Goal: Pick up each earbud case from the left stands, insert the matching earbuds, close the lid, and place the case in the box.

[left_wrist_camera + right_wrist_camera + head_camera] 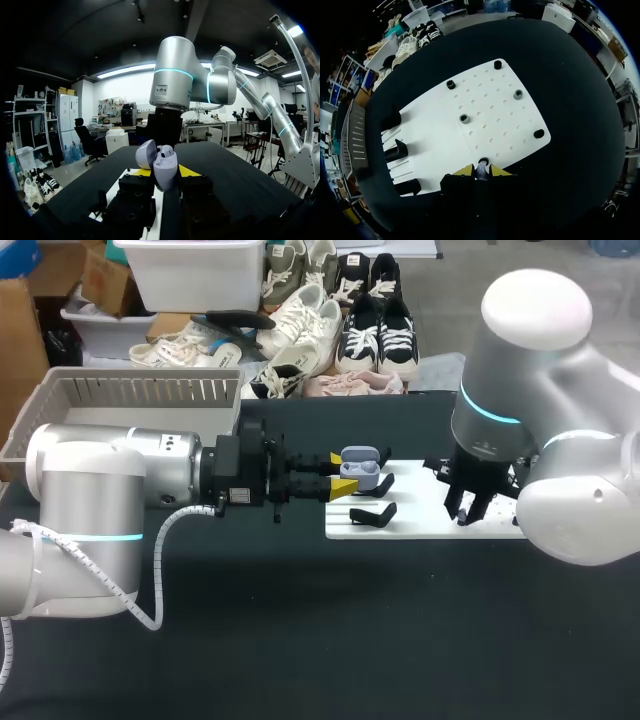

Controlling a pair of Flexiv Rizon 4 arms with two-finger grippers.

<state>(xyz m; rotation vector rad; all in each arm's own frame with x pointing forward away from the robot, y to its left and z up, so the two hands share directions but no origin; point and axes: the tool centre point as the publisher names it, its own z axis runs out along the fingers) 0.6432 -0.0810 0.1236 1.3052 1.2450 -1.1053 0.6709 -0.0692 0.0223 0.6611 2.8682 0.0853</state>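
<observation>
First, closest to us, the dark table (300, 640) carries a white board (420, 525) right of its middle. Our right gripper (470, 505) stands upright over the board's right part. In its wrist view the two yellow tips (482, 171) sit close together, pinched on a small pale earbud (481, 173) just at one of the black cups (464, 118) set in the board. On the board's left part are the black stands (372, 513). Our left arm (110, 480) lies level across the table from the left. A small white label (240, 497) on its wrist is too small for us to read. Our left gripper (345, 473) is clamped from both sides on a lilac earbud case (360, 468), held above the stands with its lid swung open. We can make out no writing on the case. Farthest off, at the table's back left corner, sits the grey slotted box (130, 400).
</observation>
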